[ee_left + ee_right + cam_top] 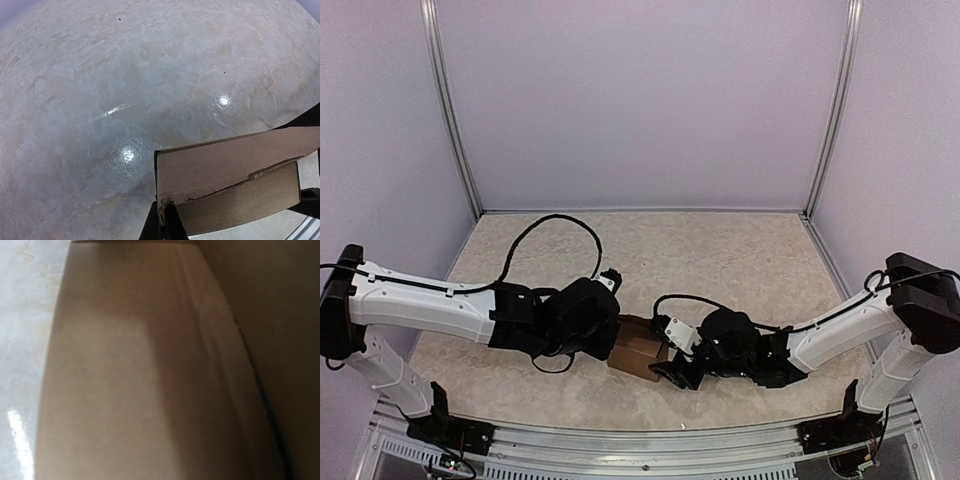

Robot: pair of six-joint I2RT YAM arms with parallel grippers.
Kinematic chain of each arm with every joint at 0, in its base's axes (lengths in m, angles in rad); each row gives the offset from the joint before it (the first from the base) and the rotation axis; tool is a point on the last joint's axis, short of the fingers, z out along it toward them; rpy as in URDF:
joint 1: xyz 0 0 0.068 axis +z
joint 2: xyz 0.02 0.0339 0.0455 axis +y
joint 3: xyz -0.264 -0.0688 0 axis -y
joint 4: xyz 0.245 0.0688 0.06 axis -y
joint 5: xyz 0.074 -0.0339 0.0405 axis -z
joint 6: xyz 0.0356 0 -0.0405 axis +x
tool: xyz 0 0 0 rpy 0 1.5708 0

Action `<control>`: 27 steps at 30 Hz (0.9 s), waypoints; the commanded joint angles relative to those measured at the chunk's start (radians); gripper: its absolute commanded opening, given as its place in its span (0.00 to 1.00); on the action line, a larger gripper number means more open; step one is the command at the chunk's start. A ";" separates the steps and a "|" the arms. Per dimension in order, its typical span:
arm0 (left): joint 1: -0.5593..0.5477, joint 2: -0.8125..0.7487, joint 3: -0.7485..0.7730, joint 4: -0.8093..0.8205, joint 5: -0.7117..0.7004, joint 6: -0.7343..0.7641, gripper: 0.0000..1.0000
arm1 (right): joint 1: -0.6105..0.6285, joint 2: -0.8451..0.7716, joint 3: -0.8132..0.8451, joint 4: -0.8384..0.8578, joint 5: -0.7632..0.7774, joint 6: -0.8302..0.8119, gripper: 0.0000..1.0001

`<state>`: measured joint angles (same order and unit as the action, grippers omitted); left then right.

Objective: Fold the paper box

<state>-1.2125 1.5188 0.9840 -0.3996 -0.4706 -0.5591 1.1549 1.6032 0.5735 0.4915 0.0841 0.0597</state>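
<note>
Paper box: The brown cardboard paper box (638, 352) sat low on the table's near half, about midway across, wedged between the two wrists. It showed as a small folded block rather than a flat sheet.
Box detail: From the left wrist camera, one long panel faced up, with a ragged, torn-looking edge along its lower side and a second, darker panel beneath it.
Left gripper: The left gripper (164, 225) was clenched, its dark fingers meeting at the box's lower left corner with the thin cardboard edge pinched between them.
Right gripper: The right gripper (670, 374) was pushed up against the box's right, near corner. Its own camera saw mostly cardboard at very close range, a crease running down the panel, and none of its fingers. Whether it gripped the box or stood loose could not be told.
Far end of the box: In the left wrist view, dark parts appeared on both sides of the box's far end, at the frame's right edge.
Arms: The left arm (430, 305) and right arm (840, 330) reached inward from opposite sides, nearly level with each other.
Table: The table (720, 250) was pale and marbled, glossy enough to throw back bright spots of light.
Cable: A black cable (550, 225) looped above the left wrist.
</note>
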 commanded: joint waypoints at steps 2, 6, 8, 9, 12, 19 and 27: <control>-0.018 0.044 -0.057 -0.107 0.115 -0.017 0.00 | -0.017 0.008 -0.011 0.005 0.027 0.033 0.37; -0.022 0.064 -0.055 -0.108 0.124 -0.029 0.00 | -0.017 0.003 -0.005 0.002 0.028 0.048 0.39; -0.024 0.068 -0.052 -0.111 0.120 -0.030 0.00 | -0.019 -0.008 -0.002 -0.001 0.028 0.053 0.42; -0.024 0.068 -0.049 -0.114 0.117 -0.029 0.00 | -0.020 -0.016 -0.001 -0.007 0.028 0.055 0.46; -0.024 0.063 -0.036 -0.128 0.107 -0.035 0.00 | -0.025 -0.054 0.000 -0.033 0.029 0.065 0.55; -0.024 0.076 -0.007 -0.143 0.112 -0.067 0.00 | -0.059 -0.209 -0.017 -0.148 0.018 0.081 0.77; -0.022 0.113 0.062 -0.202 0.077 -0.089 0.00 | -0.086 -0.417 -0.032 -0.330 0.002 0.060 0.99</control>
<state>-1.2259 1.5719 1.0367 -0.4446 -0.4454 -0.6281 1.0813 1.2697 0.5629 0.2947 0.0826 0.1261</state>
